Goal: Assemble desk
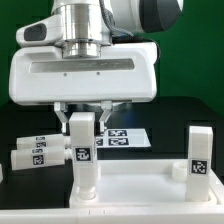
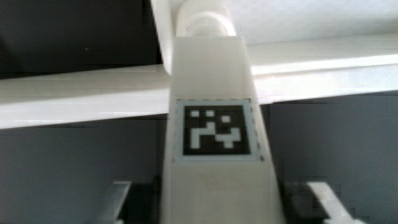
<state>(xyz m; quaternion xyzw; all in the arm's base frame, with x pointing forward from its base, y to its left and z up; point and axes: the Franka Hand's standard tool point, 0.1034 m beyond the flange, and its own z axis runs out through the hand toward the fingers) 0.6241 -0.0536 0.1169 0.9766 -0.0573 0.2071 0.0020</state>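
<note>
One leg (image 1: pixel 83 155) stands at a corner of the tabletop (image 1: pixel 140 186), pinched by the hand (image 1: pixel 84 125), apparently mid-fitting and probably needing a twist home next.

upright leg (image 1: pixel 84 155) on the tabletop (image 1: pixel 140 196), in the gripper (image 1: pixel 85 121); second leg (image 1: pixel 200 155) on the exterior view's right.

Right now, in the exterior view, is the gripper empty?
No, the gripper is closed on an upright leg that stands at a corner of the tabletop.
</note>
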